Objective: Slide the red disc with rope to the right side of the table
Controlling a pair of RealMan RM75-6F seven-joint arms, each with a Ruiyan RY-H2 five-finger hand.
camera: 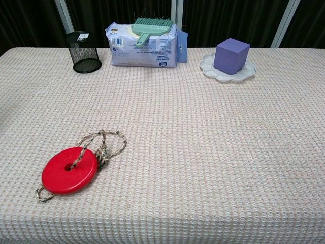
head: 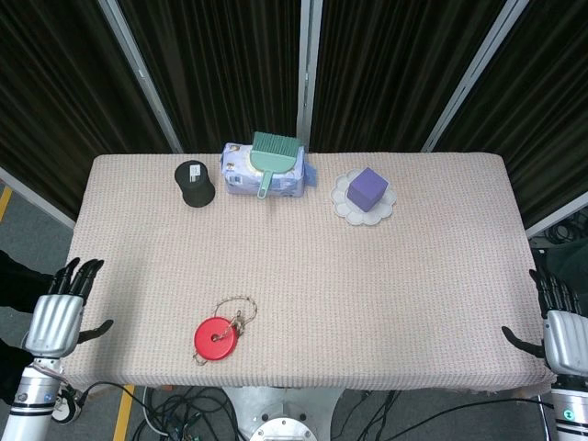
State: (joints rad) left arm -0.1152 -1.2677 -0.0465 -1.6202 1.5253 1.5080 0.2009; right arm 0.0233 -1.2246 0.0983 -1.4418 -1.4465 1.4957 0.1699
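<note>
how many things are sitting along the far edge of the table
3 groups: a black mesh cup far left, a wipes pack with a green brush on it at centre, a purple block on a white plate right.

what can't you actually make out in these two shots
- Right hand: head view cuts it off at the right edge, so its fingers are only partly shown; chest view misses both hands.
- Left hand: palm side faces away in head view.
- Wipes pack: print too small to read; the green brush covers its top.
- Black mesh cup: contents hidden by its wall.
- Red disc: rope end under it hidden.
</note>
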